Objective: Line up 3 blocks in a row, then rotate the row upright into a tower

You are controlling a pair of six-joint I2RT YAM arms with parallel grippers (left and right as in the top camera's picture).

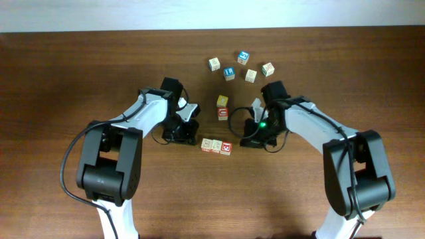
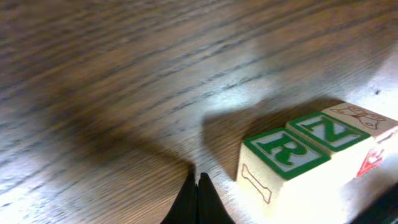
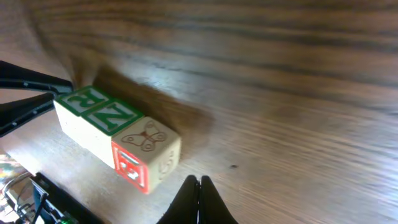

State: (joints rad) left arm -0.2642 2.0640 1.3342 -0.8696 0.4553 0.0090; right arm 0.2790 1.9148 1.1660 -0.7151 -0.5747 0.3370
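Note:
Three blocks lie touching in a short row on the wooden table: two pale ones [image 1: 206, 144] [image 1: 216, 145] and a red-faced one [image 1: 226, 149]. The left wrist view shows green letters R [image 2: 283, 152] and N [image 2: 328, 130] on top, with the third block [image 2: 364, 118] beyond. The right wrist view shows the same row, red-faced block [image 3: 146, 152] nearest. My left gripper [image 1: 196, 138] [image 2: 198, 180] is shut and empty, just left of the row. My right gripper [image 1: 243, 141] [image 3: 199, 182] is shut and empty, a little to the right of it.
A yellow-topped cube [image 1: 222, 101] and a red cube [image 1: 223, 114] sit just behind the row, between the arms. Several more cubes [image 1: 244, 56] are scattered farther back. Black parts [image 3: 28, 93] show at the left edge of the right wrist view.

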